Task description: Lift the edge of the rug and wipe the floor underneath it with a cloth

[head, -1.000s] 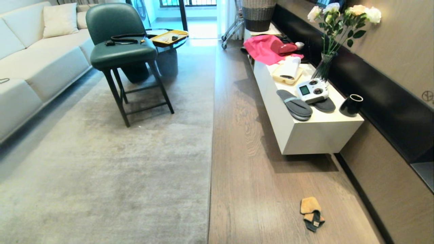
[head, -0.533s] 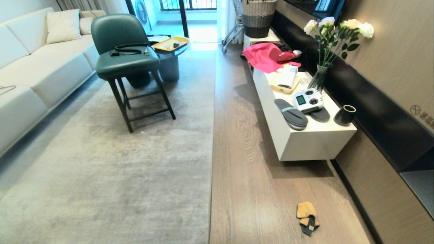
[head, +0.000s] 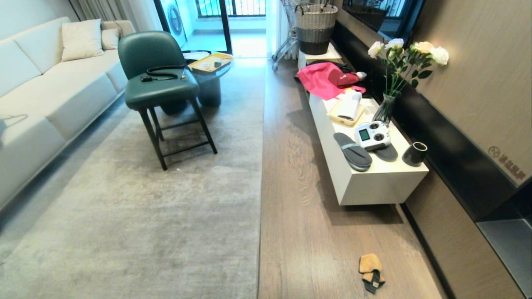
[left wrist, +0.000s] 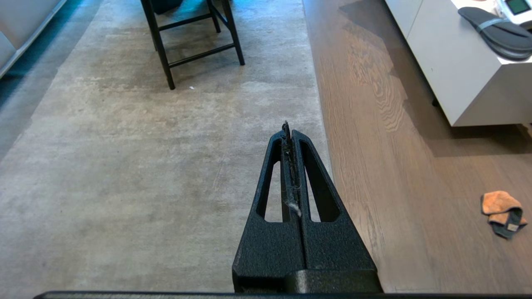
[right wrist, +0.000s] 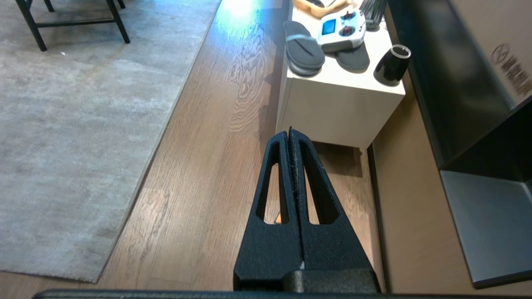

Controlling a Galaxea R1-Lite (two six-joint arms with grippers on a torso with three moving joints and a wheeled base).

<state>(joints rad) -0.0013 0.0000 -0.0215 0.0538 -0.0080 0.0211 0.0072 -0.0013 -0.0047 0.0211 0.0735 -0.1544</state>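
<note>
Head view shows you nothing of the job begun: the rug edge (head: 260,174) lies flat along the floor (head: 299,216), running straight away from you, and the cloth (head: 370,273) sits crumpled on the planks near the wall, well apart from the rug and short of the white bench (head: 374,187).

Your left pincer (left wrist: 287,128) hangs over the rug just beside its border, fingers pressed tight together with nothing between them but a wisp of lint. Your right pincer (right wrist: 289,133) is likewise fully closed and empty, out over the bare planks; a sliver of orange showing through its frame is probably the cloth, though you can hardly see it there.

So all of it is left for you: pick up the cloth, raise the rug edge, then wipe the floor underneath. My guess is the right arm suits the cloth and the left the rug.
</note>
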